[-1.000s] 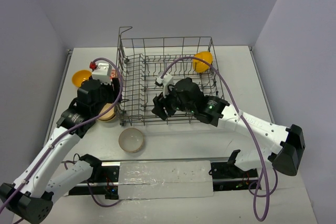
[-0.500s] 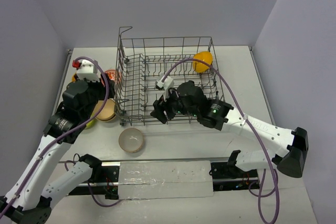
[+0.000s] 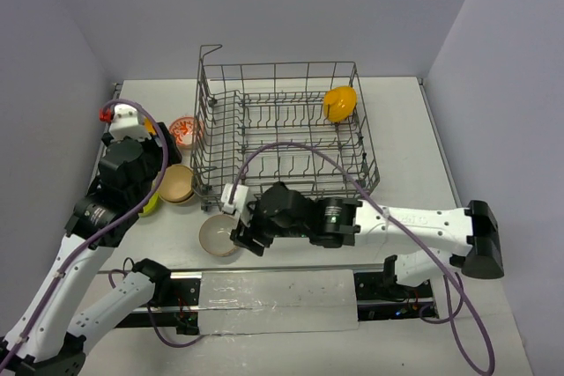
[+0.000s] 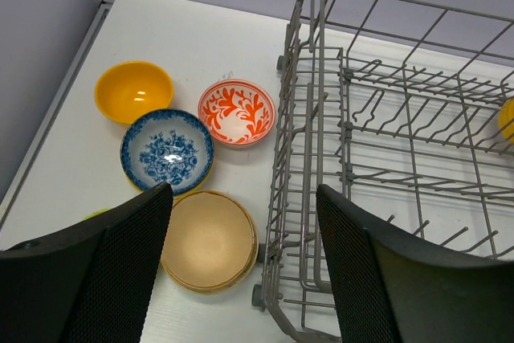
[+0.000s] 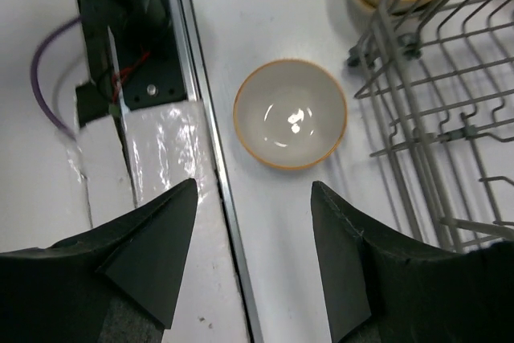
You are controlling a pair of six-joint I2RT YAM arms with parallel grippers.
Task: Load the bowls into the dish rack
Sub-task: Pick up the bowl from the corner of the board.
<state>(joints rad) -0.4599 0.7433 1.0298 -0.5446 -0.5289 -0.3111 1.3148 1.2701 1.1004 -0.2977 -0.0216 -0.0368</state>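
Blue-patterned bowl (image 4: 167,150) shows only from left wrist

Illumination is bright, even and diffuse, from overhead. Top view: sharp across the frame; the dish rack (image 3: 282,129) casts only a faint, soft shadow on the table (image 3: 423,129). Left wrist view: small highlights in the orange-yellow bowl (image 4: 134,91) at upper left. Right wrist view: two glare spots at centre in the white bowl (image 5: 290,114); table surface near-overexposed; rack wires at right slightly blurred.
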